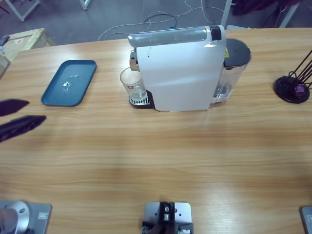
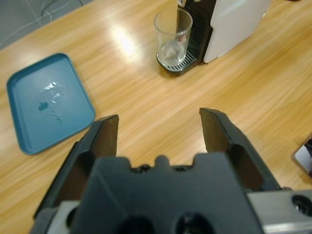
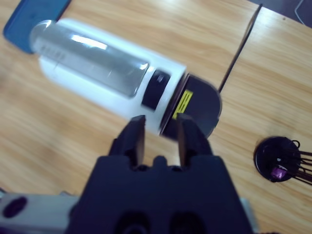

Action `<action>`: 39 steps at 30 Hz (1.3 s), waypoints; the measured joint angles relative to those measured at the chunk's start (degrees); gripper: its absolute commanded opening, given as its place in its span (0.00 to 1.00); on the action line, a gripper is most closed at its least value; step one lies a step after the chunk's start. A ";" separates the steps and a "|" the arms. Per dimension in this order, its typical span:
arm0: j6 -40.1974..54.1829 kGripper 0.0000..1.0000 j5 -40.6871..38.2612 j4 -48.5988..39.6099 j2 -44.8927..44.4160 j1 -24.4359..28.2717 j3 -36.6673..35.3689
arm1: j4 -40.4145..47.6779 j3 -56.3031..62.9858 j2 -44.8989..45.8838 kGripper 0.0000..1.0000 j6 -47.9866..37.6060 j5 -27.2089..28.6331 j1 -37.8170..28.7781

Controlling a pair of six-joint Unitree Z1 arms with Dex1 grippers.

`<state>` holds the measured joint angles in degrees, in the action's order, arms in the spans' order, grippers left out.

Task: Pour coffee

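So the left tool [image 2: 158, 130] has its jaws wide apart with nothing between them, hovering over bare tabletop [image 2: 161, 105]. Straight ahead of it, toward the top middle of the left wrist frame, sits the empty glass [image 2: 172, 35], standing upright on the drip grate [image 2: 176, 62] of the white coffee machine [image 2: 234, 24]. The blue tray [image 2: 46, 102] lies off to the left of that frame, well apart from the glass.

In the overhead frame the same tool [image 1: 19, 117] pokes in at the left edge, with the glass [image 1: 133, 84] off to its right and a bit higher in the picture, the tray [image 1: 69, 83] lying between them but nearer the top.

The right tool [image 3: 159, 134] has its jaws nearly together, only a thin gap, holding nothing. It looks down on the machine's top, close to the black button [image 3: 156, 89] and the dark lid of the water tank [image 3: 195, 109].

My guess: the left one is lined up for the glass, the right one for the button.
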<state>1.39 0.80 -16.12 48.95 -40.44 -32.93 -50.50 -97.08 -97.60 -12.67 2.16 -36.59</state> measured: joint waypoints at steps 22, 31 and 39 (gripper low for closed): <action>-0.17 0.69 -0.36 2.14 1.31 0.00 1.61 | -7.54 -12.43 -9.58 0.00 -1.04 0.27 -1.16; -0.17 0.69 -0.36 2.14 1.58 0.00 1.61 | -8.03 -12.67 -12.30 0.00 -1.75 0.69 -1.29; -0.17 0.69 -0.36 2.14 1.79 0.00 1.61 | -8.15 -12.70 -12.94 0.00 -2.44 1.28 -1.35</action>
<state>1.22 0.44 -13.98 50.74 -40.44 -31.33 -58.65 -109.78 -110.54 -15.10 3.44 -37.94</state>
